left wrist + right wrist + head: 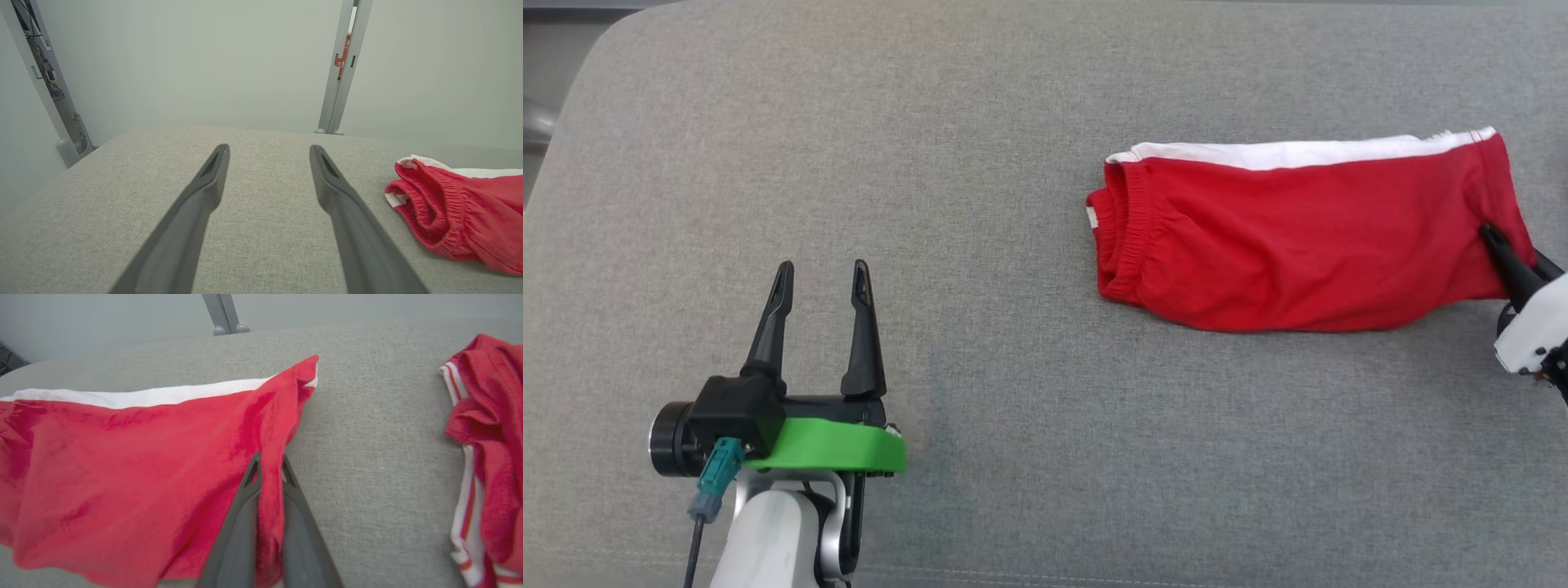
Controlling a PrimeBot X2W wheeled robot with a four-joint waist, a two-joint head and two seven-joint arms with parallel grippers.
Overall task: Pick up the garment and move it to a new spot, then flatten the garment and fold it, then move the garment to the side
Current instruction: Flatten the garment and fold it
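the red, white-trimmed garment [1298,233] lay flat on the right half of the grey cushion [980,147] as the right gripper [269,463] pinched a fold at its right edge — the left gripper [821,273] stood spread wide and empty over bare upholstery, well apart.

- In the left wrist view, an orange-red sign [340,61] behind the slot of a grey upright post [331,102] carries pale characters, too small and blurred to make out.
- No other text, brand, number or label is legible anywhere.
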